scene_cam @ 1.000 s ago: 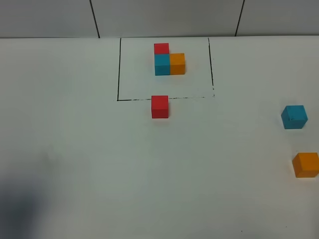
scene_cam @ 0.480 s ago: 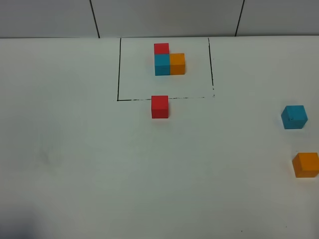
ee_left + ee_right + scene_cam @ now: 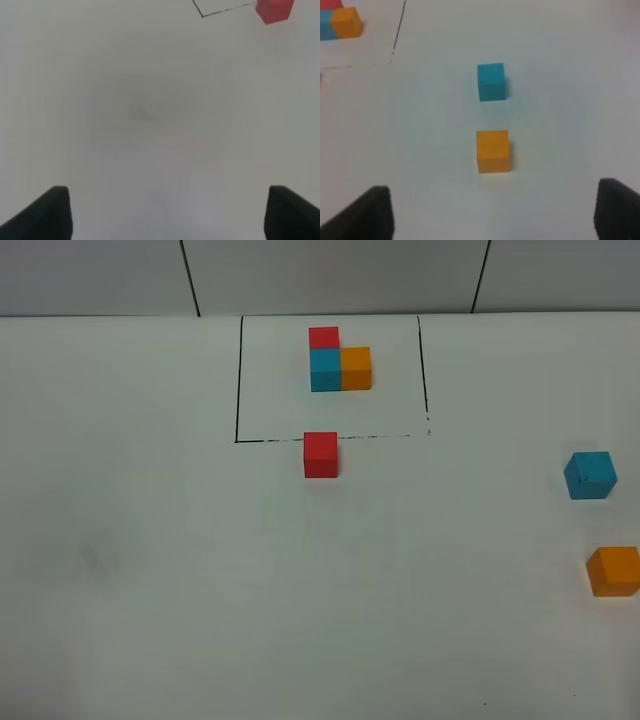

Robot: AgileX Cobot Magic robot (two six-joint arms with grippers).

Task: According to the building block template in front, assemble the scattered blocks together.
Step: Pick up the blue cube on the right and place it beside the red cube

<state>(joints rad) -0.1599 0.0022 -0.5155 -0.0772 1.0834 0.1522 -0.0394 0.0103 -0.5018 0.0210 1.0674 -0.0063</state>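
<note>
loose orange cube [image 3: 613, 571] clipped at high view's right edge, loose red cube [image 3: 274, 10] cut off in left wrist view

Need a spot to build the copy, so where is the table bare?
The table is bare left of and in front of the loose red cube, across to the cyan cube and orange cube at the right edge. Crowded only around the joined trio inside the black frame.
</note>
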